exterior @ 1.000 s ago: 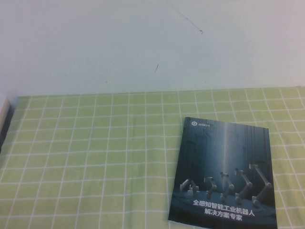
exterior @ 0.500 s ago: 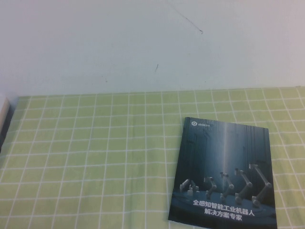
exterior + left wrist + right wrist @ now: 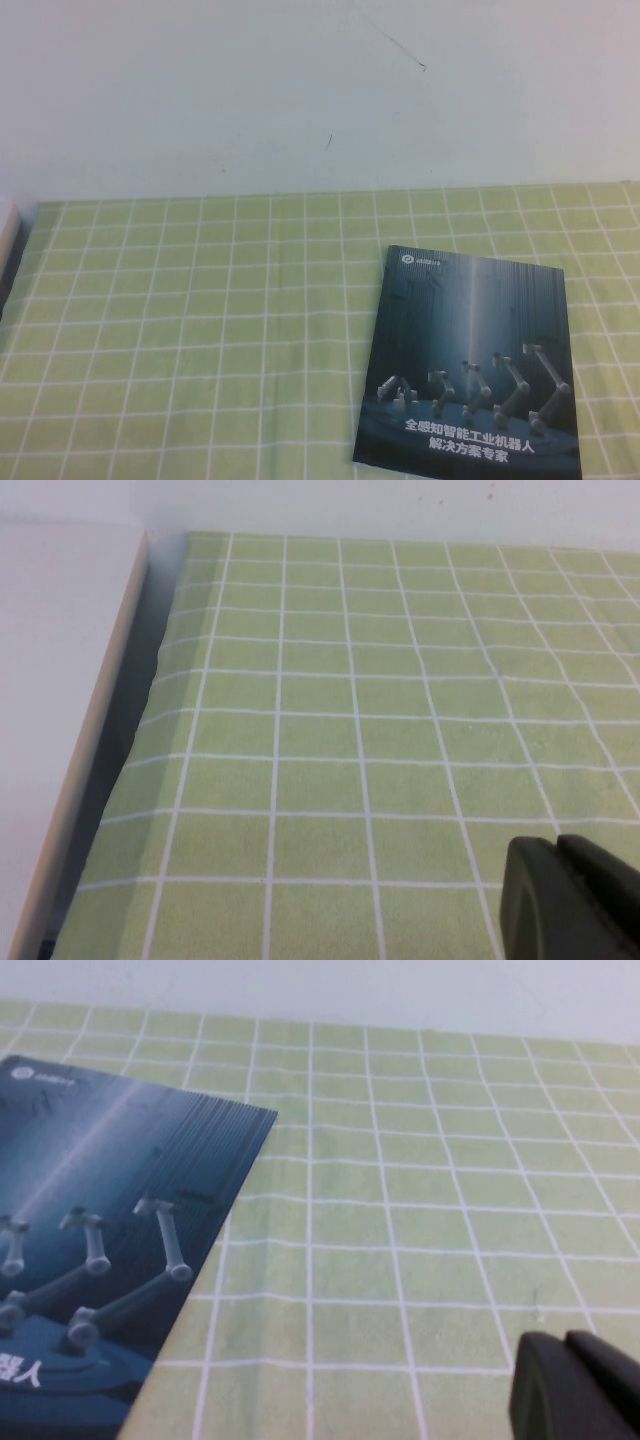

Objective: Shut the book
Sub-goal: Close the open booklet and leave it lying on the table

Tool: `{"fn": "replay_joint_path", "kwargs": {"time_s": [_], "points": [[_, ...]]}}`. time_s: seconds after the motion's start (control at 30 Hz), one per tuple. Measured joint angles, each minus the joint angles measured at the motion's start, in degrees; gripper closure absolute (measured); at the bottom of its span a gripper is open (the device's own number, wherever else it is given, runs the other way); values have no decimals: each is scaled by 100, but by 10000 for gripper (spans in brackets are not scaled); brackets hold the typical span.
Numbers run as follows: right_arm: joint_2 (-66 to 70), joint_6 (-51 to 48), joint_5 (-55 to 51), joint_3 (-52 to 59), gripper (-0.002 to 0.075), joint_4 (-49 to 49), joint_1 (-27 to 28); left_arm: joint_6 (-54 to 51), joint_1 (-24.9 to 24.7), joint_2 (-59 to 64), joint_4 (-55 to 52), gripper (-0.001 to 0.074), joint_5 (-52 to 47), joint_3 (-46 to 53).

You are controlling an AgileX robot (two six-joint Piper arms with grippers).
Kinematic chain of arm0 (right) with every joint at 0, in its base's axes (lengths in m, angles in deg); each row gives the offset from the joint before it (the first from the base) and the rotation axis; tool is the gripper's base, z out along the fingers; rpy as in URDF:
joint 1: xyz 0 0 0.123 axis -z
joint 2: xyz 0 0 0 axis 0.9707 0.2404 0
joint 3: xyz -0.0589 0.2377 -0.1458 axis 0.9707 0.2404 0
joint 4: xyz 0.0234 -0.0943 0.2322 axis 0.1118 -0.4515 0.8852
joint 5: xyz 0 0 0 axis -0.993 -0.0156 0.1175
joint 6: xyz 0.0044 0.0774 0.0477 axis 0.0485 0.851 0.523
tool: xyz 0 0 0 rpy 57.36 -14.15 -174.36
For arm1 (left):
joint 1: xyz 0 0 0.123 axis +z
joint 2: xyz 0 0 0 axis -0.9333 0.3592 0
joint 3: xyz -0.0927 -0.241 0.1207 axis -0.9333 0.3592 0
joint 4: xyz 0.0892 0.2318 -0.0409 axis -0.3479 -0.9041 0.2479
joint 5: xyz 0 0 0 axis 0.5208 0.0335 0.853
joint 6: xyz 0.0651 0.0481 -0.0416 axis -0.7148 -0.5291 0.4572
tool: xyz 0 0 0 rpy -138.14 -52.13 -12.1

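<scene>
Book, glossy dark-blue, lies closed on green checked cloth; right gripper beside it, left gripper well apart, both pinched shut.

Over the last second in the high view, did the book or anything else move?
Nothing visibly changed. The book lies closed, cover up, on the green checked cloth. The left gripper hangs over bare cloth; the right gripper hangs over cloth beside the book.
</scene>
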Motion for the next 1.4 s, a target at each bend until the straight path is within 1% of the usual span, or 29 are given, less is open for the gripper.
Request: {"fn": "replay_joint_path", "kwargs": {"time_s": [0.1,0.23,0.53,1.4], "points": [[0,320,24,3,729,-62,71,0,0,0,0,738,0,0],[0,430,37,12,729,-62,80,0,0,0,0,738,0,0],[0,454,63,12,729,-62,-149,0,0,0,0,738,0,0],[0,348,75,12,729,-62,-236,0,0,0,0,738,0,0]]}}
